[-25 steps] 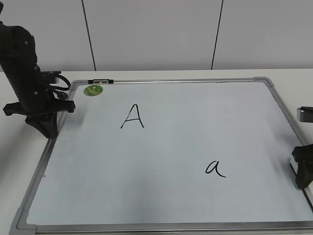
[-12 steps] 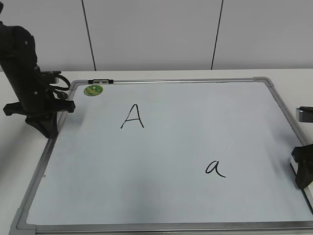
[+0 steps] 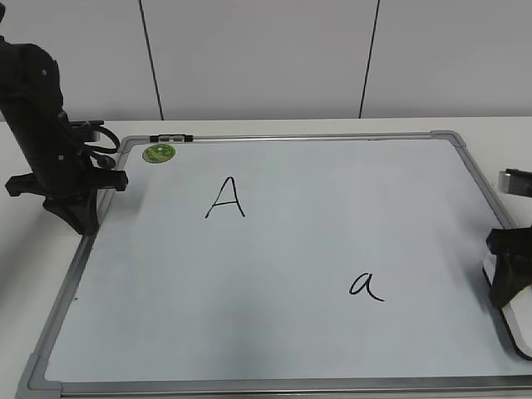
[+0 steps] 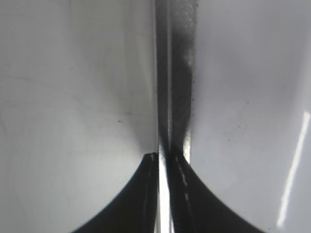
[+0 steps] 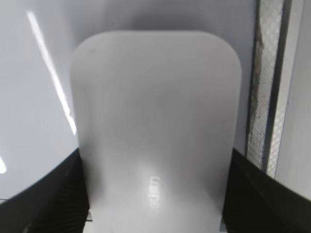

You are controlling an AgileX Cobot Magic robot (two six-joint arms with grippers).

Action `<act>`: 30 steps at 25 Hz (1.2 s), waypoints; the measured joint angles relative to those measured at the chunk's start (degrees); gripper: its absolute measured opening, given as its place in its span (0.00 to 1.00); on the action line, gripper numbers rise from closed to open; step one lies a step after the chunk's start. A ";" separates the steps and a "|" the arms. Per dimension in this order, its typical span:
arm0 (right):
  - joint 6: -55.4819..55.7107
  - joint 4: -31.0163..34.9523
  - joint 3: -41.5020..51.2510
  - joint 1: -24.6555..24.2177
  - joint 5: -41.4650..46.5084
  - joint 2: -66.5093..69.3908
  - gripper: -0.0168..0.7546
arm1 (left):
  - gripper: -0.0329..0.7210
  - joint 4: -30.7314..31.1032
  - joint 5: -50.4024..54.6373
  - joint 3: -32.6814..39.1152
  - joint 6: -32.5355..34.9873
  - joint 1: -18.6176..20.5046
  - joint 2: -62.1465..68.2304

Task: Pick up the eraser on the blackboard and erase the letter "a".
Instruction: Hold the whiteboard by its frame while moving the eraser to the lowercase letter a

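Since a second ago the right hand (image 3: 509,278) has edged inward along the board's (image 3: 291,137) right edge, baring more of the white eraser (image 3: 517,320) under it, while the left hand (image 3: 73,195) has not stirred. The right hand's jaws flank the eraser (image 5: 155,131) on both sides; firm grip I cannot tell, and the left hand (image 4: 165,194) is closed, empty. The "a" (image 3: 366,287) to its left is unwiped; no containers show.

1. My right pincer (image 3: 509,283) is cut by the exterior view's edge, only one fingertip seen.
2. The eraser (image 5: 155,131) runs off my right wrist view's bottom, blurred.
3. My left pincer (image 4: 163,194) shows dark, blurred fingers down to their tips.
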 joint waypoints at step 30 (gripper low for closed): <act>6.08 -5.08 -24.80 22.76 13.35 13.15 0.70 | 0.10 -0.40 0.00 0.00 0.00 0.00 0.00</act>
